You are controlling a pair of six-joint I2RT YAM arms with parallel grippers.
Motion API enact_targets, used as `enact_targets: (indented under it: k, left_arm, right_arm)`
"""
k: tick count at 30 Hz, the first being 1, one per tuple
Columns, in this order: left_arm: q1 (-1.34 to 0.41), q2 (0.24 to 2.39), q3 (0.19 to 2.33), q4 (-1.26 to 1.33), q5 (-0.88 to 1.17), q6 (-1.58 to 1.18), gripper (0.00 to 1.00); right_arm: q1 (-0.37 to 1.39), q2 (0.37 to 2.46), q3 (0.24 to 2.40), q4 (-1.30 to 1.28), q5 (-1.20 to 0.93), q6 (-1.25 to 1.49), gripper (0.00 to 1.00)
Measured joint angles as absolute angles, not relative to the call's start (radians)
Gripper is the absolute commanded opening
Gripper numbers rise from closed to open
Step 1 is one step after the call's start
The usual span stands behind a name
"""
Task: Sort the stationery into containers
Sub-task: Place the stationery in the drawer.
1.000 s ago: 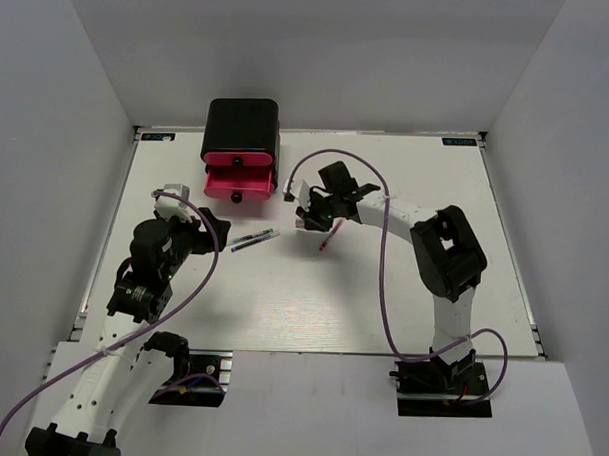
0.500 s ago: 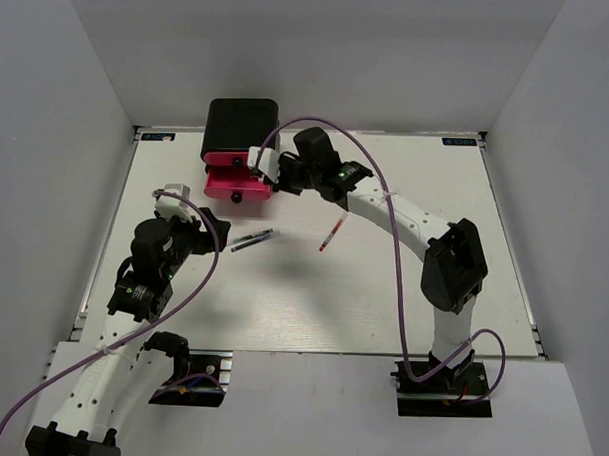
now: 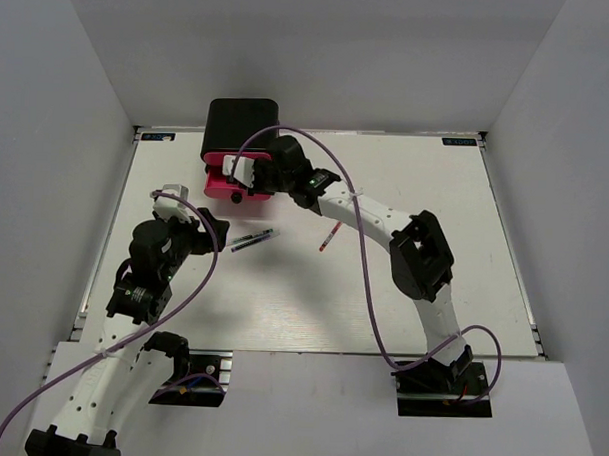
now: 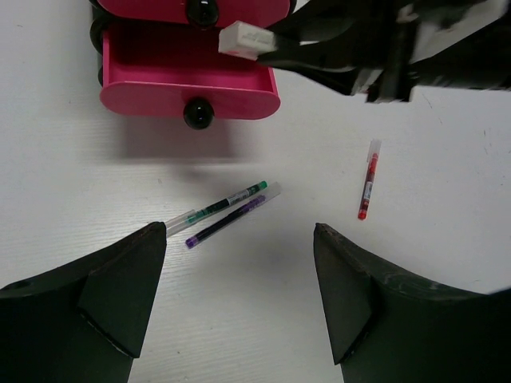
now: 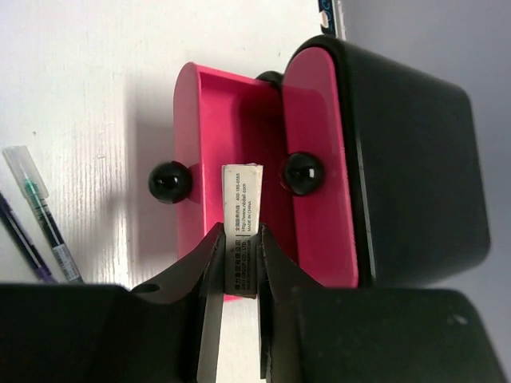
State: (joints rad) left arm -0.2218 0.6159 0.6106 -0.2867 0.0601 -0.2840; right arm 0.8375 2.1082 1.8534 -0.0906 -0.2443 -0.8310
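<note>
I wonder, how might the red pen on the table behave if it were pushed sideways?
The red pen looks slim and round, so it would probably roll. It lies straight, so it is likely stiff. Being so thin, it seems light.

top external: high above and behind the arm bases, looking down on the whole table (image 3: 312,298)
left wrist: nearer, angled down at the open drawer (image 4: 188,80) from its front
right wrist: very close, angled down at that drawer
shared: drawer and two pens (image 4: 225,207), all three views
</note>
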Motion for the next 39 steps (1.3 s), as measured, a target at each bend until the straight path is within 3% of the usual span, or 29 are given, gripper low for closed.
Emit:
enact_targets:
  k: [3,6,10,15,22,30,33,35,38,39]
  left_arm:
    - [-0.222,0.611,0.611,-0.287,0.06,-0.284,0.84]
    - [-0.222,0.609,0.611,-0.287,0.06,-0.284,0.84]
    - [-0.222,0.609,0.611,-0.287,0.06,-0.284,0.84]
    - [-0.222,0.609,0.611,-0.288,0.06,-0.284,0.84]
    - [-0.222,0.609,0.611,-0.288,0.06,-0.284,0.84]
    - [-0.222,0.619,0.611,-0.287,0.062,-0.279,0.82]
    - [-0.221,0.63,0.611,-0.284,0.082,-0.274,0.72]
    - [-0.221,0.641,0.611,-0.273,0.121,-0.267,0.58]
    - [-0.221,0.678,0.611,-0.244,0.2,-0.256,0.43]
    - [-0.221,0.695,0.611,-0.234,0.227,-0.255,0.43]
  right_arm:
    - [0.842,2.147,1.853,-0.064,-0.233,-0.847,0.01]
    - [0.842,2.169,1.853,-0.041,-0.221,-0.86,0.11]
    - [0.84,2.186,1.853,-0.024,-0.208,-0.877,0.38]
    - [0.84,2.193,1.853,-0.012,-0.196,-0.893,0.49]
    - [0.839,2.189,1.851,0.002,-0.189,-0.884,0.44]
    - [0.825,1.964,1.674,-0.104,-0.216,-0.841,0.16]
    - [0.811,1.808,1.538,-0.15,-0.231,-0.838,0.14]
    - [0.798,1.713,1.435,-0.162,-0.229,-0.812,0.14]
    - [0.77,1.583,1.235,-0.149,-0.216,-0.727,0.18]
    - [0.758,1.543,1.166,-0.146,-0.212,-0.687,0.23]
